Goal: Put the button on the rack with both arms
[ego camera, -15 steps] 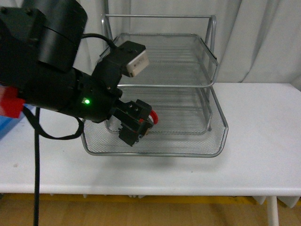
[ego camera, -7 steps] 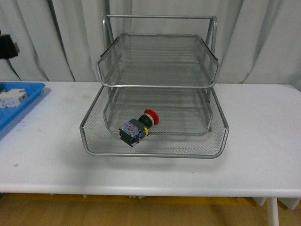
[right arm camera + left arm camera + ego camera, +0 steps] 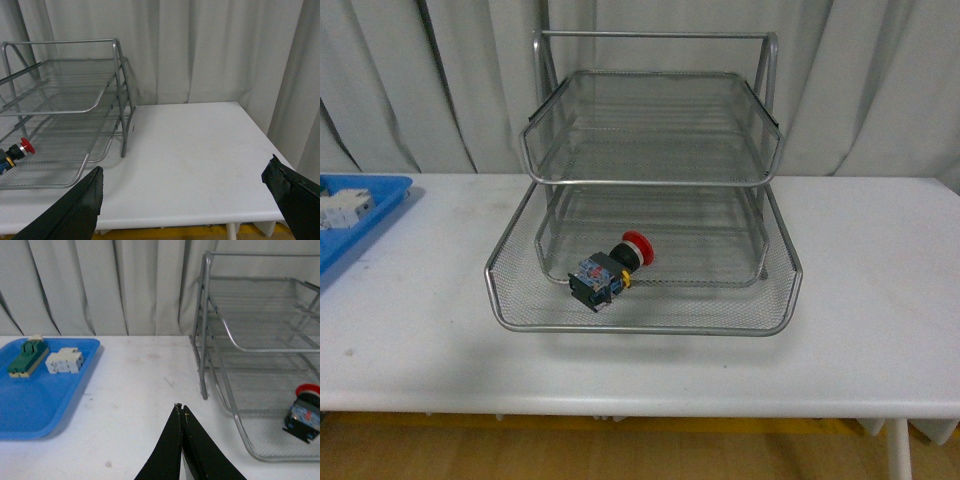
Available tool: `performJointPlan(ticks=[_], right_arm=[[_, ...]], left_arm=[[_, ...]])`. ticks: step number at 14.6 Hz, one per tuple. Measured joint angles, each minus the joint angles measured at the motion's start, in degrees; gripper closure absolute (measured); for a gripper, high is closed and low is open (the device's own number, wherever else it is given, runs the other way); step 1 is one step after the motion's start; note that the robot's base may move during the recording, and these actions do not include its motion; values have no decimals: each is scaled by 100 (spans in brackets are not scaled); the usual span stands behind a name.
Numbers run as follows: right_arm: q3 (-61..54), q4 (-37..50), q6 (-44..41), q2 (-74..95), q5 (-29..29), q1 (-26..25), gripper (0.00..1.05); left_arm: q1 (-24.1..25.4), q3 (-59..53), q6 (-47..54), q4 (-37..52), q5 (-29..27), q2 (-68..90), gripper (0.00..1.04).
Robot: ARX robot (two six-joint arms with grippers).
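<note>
Inventory count, by kind.
Counted one button, one rack of two tiers, one blue tray, holding one green-topped block and one white block.

Left gripper: two flat matte black fingers, broad at the base, tapering to thin points. A pale strip runs along the inner edge, maybe a pad edge or glare, hard to tell. Right gripper: black fingers with a slight sheen, a plain surface and angular tips.

White table before pale curtains
</note>
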Motion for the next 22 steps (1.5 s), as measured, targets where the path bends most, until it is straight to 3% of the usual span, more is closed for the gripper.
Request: performJointPlan(ticks=[2,4,14,22], right_arm=[[0,2,0,0,0,0,6],[0,0,0,0,0,0,6],[0,2,0,0,0,0,6],[0,0,0,0,0,0,6]], left_arm=[[94,-107,0,-210,59,-551,103],[527,-245,-2,-654,437,-1163,103],[516,-542,-2,-3497,501,-4402,103],[516,-542,-2,-4583,501,-5519,103]])
